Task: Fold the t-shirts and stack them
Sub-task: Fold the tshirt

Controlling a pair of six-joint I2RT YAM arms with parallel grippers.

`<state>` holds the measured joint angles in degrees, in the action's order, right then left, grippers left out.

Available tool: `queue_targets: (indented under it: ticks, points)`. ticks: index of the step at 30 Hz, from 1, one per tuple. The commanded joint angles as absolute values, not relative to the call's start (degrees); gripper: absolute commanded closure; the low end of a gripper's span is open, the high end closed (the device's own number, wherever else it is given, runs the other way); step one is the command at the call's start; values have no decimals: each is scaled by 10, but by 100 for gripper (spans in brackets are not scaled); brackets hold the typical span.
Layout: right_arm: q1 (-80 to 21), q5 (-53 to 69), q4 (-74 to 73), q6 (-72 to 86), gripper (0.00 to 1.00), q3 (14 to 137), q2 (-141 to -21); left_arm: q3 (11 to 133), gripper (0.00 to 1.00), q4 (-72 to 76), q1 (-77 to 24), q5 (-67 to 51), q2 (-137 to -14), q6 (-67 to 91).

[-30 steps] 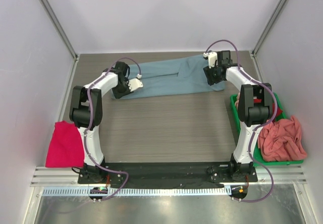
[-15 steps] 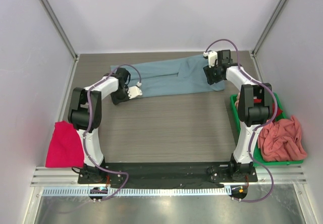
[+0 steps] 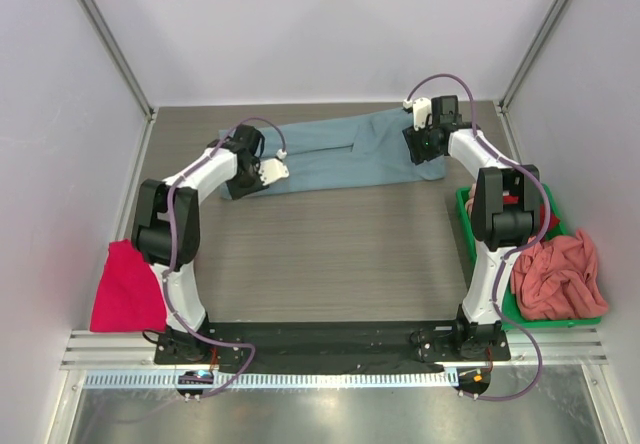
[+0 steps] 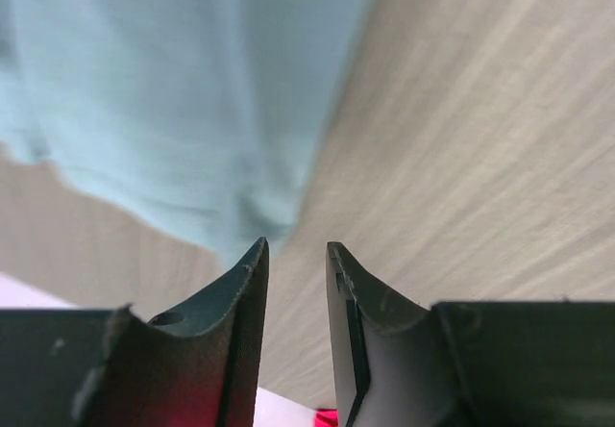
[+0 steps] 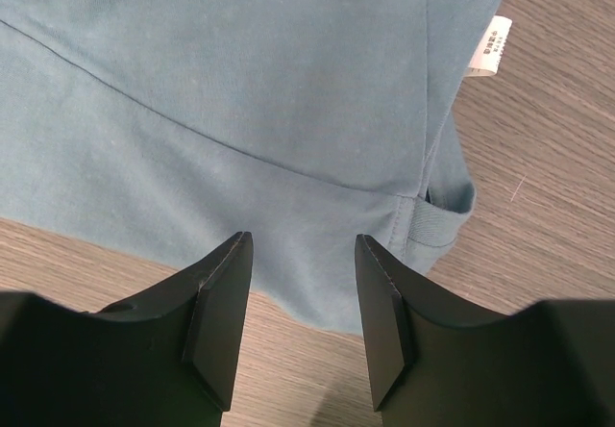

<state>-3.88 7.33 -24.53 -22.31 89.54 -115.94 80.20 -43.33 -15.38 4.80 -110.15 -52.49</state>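
Fold step on the blue shirt (image 3: 335, 152), spread across the far table (image 3: 330, 254). The left gripper (image 4: 296, 246) hovers at its corner, jaws narrowly apart, empty; the right gripper (image 5: 303, 239) gapes over the edge, empty too. Next, both must pinch cloth. Only the right wrist view shows the label (image 5: 490, 47).

white tag (image 5: 491, 46) on blue t-shirt (image 5: 240, 81), print apparently unreadable
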Motion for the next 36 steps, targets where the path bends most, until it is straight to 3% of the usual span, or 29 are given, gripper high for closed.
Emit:
queue_targets:
  ticks: [1,9,19,23,24,26,36]
  points:
    - [-37,83,-238,-221,48,904,-1146,830,67,-402,-148,61,-1085,-527]
    - [-36,79,-238,-221,48,910,-1150,866,61,-383,-131,95,-1155,-544]
    - [-36,77,-237,-223,48,918,-1162,876,63,-427,-123,80,-1181,-545]
    - [-37,79,-237,-221,48,925,-1173,870,79,-447,-123,75,-1184,-540]
    - [-38,79,-238,-221,48,929,-1175,869,89,-459,-123,69,-1182,-537]
    - [-38,76,-238,-221,48,934,-1181,859,98,-467,-123,63,-1174,-534]
    - [-37,45,-227,-222,48,1017,-1246,790,100,-602,-167,5,-1076,-509]
